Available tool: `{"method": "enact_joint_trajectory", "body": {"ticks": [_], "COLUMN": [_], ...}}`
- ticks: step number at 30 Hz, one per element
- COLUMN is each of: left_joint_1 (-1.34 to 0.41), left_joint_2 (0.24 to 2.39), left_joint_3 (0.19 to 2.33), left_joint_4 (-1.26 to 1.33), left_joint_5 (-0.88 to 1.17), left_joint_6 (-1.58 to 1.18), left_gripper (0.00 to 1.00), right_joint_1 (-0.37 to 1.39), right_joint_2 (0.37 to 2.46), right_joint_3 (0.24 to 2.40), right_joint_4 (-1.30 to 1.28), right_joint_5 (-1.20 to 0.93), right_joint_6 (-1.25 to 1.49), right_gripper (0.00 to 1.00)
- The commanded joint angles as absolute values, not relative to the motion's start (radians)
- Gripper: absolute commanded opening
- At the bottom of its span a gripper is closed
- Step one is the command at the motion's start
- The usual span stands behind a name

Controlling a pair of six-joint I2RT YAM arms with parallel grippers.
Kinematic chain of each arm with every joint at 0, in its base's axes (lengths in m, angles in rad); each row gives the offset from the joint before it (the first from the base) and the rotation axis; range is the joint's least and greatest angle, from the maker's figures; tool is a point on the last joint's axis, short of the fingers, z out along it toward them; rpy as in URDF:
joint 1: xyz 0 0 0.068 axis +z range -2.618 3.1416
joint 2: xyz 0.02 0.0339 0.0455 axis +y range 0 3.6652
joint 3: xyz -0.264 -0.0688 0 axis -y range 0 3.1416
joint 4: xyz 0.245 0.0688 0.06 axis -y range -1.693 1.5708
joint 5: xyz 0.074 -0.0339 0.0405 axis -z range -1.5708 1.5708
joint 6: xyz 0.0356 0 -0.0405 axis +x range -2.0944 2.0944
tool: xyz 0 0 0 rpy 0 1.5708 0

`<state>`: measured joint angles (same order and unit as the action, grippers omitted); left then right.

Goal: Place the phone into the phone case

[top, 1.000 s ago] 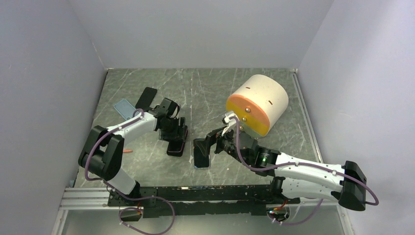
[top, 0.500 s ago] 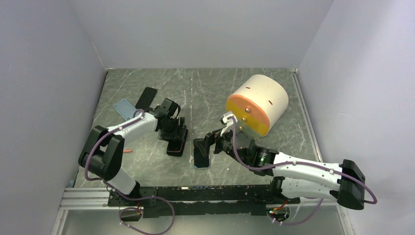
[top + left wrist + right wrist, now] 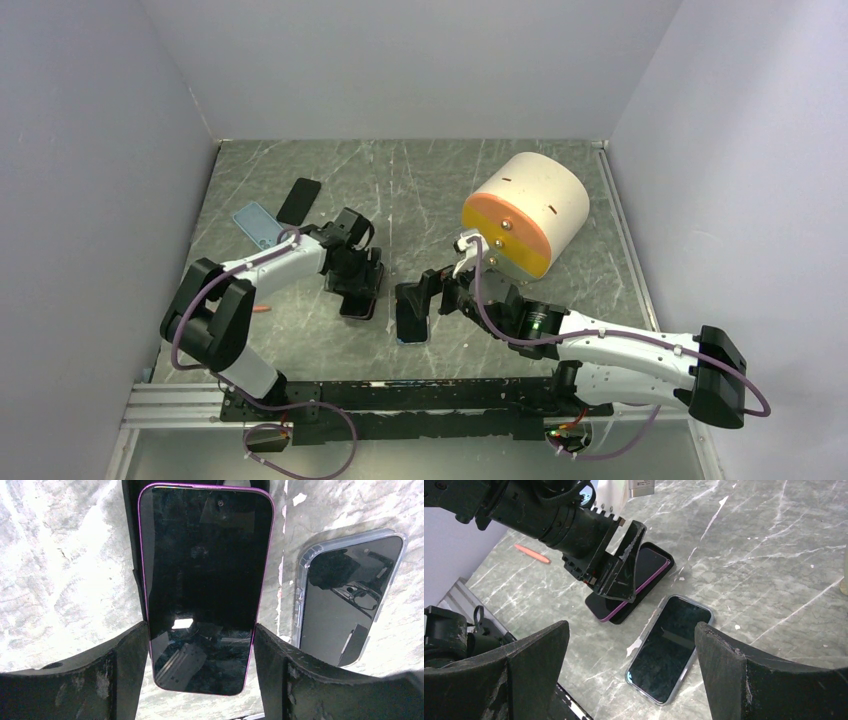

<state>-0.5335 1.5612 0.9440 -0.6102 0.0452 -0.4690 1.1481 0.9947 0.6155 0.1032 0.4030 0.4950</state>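
A purple-edged phone (image 3: 205, 590) lies screen up, partly over a black phone case (image 3: 129, 555) on the marble table. My left gripper (image 3: 201, 630) has a finger pressed against each long side of the phone's near end. In the top view this gripper (image 3: 355, 275) sits left of centre over the phone (image 3: 358, 297). From the right wrist the phone (image 3: 651, 567) rests slanted on the black case (image 3: 624, 617). My right gripper (image 3: 632, 625) hangs open above a second phone in a clear case (image 3: 671, 647), touching nothing.
A cream cylinder with an orange face (image 3: 525, 210) stands at the back right. A black phone (image 3: 298, 200) and a blue case (image 3: 257, 222) lie at the back left, an orange pen (image 3: 262, 309) by the left arm. A metal rail (image 3: 400, 395) runs along the near edge.
My left gripper has shifted slightly nearer with the phone. The right arm has hardly moved.
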Motion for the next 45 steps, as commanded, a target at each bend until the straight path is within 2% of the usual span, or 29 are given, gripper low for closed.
{"method": "enact_joint_trajectory", "body": {"ticks": [1, 5, 6, 9, 16, 23, 26, 33, 38, 45], "left_joint_1": [-0.538, -0.538, -0.538, -0.538, -0.483, -0.276, -0.206, -0.067, -0.042, -0.018], "left_joint_2": [1.516, 1.488, 1.490, 1.501, 1.427, 1.354, 1.381, 1.449, 1.454, 1.528], "left_joint_3": [0.941, 0.947, 0.952, 0.972, 0.975, 0.943, 0.940, 0.886, 0.880, 0.869], "left_joint_4": [-0.595, -0.590, -0.595, -0.617, -0.640, -0.584, -0.578, -0.525, -0.524, -0.522], "left_joint_5": [0.030, 0.041, 0.043, 0.027, 0.002, 0.214, 0.277, 0.469, 0.482, 0.503], "left_joint_6": [-0.502, -0.519, -0.521, -0.533, -0.613, -0.624, -0.613, -0.618, -0.600, -0.592], "left_gripper": [0.76, 0.88, 0.93, 0.94, 0.93, 0.87, 0.82, 0.79, 0.77, 0.76], "right_joint_1": [1.149, 1.148, 1.148, 1.148, 1.149, 1.149, 1.148, 1.166, 1.222, 1.258], "right_joint_2": [0.974, 0.977, 0.980, 0.988, 1.066, 1.240, 1.300, 1.469, 1.592, 1.731], "right_joint_3": [0.623, 0.607, 0.603, 0.602, 0.635, 0.758, 0.803, 0.905, 0.982, 1.095], "right_joint_4": [0.104, 0.115, 0.119, 0.128, 0.135, 0.077, 0.076, 0.054, 0.010, -0.041], "right_joint_5": [0.415, 0.395, 0.387, 0.376, 0.315, 0.230, 0.160, 0.058, 0.166, 0.289], "right_joint_6": [0.511, 0.540, 0.549, 0.560, 0.587, 0.413, 0.318, 0.175, 0.122, 0.093], "right_gripper": [0.99, 0.99, 0.99, 0.99, 0.99, 0.99, 0.98, 0.95, 0.99, 0.99]}}
